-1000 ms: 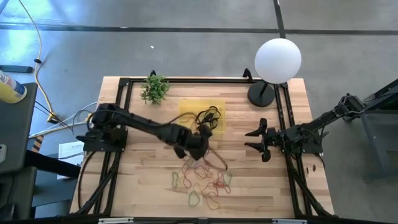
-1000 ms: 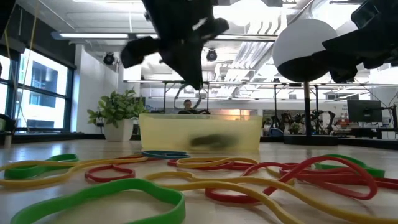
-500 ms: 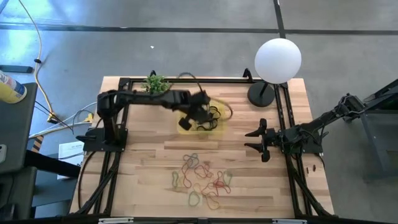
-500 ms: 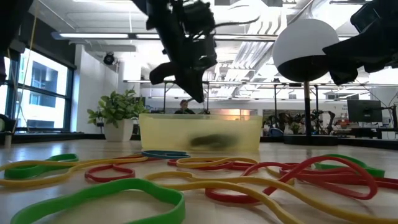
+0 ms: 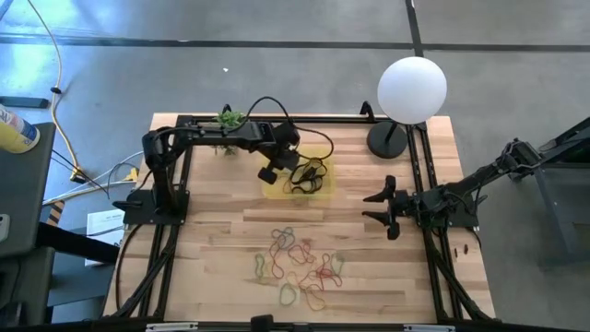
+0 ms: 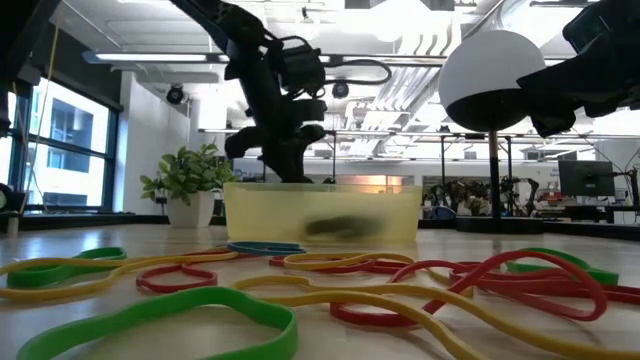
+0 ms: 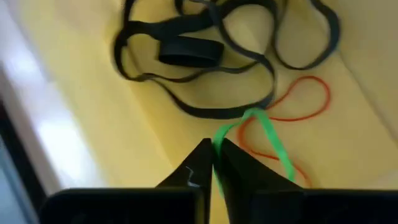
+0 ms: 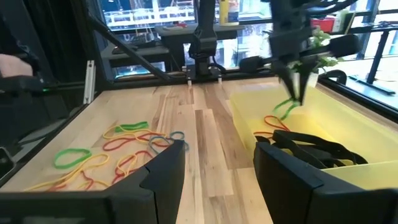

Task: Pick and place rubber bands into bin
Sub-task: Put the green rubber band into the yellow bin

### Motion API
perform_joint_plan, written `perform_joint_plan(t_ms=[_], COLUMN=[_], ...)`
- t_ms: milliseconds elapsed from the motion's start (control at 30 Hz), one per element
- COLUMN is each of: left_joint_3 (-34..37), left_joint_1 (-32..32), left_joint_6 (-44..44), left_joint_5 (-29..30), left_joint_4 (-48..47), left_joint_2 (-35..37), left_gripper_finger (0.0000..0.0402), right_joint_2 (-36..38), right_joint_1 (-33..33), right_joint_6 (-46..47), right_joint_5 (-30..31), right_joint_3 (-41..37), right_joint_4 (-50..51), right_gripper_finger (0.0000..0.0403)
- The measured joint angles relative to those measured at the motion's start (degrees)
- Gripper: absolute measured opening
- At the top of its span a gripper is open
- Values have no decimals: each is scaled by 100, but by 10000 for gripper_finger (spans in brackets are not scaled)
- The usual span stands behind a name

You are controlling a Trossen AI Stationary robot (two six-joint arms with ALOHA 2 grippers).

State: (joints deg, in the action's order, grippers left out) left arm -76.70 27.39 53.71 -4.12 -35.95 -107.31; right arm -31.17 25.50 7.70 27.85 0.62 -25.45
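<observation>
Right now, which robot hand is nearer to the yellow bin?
The left. The left hand hangs over the bin, pinching a green rubber band down into it. The right hand waits apart from the bin, beside the table's right edge.

A robotics lab in an open industrial hall. A wooden bench (image 5: 230,231) with a black metal frame (image 5: 424,148) bolted along its edges stands on a bare concrete floor (image 5: 277,65); two dark arms are mounted on the frame, left (image 5: 198,138) and right (image 5: 461,195). A white globe lamp (image 5: 412,88) stands at the far right corner. Loose cables (image 5: 55,92) run over the floor at the left. Beyond the bench: exposed ceiling ducts and strip lights (image 6: 150,57), tall windows (image 6: 60,140), a potted plant (image 6: 190,180), more black test rigs (image 8: 205,37) and a monitor (image 6: 585,178).
</observation>
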Motion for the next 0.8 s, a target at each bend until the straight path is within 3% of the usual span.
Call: perform_joint_plan(t_ms=[467,633,800], left_joint_3=[202,202,202], left_joint_1=[-87,-348,-972], left_joint_6=[-169,-218,-511], left_joint_5=[23,33,28], left_joint_4=[165,-95,-525], left_joint_2=[53,380,799], left_gripper_finger=[177,201,197], right_joint_2=[1,2,0], right_joint_1=[-1,-2,-2], right_joint_6=[196,205,290], right_joint_5=[119,130,246], right_joint_3=[0,0,0], right_joint_4=[0,30,244], right_gripper_finger=[181,181,181])
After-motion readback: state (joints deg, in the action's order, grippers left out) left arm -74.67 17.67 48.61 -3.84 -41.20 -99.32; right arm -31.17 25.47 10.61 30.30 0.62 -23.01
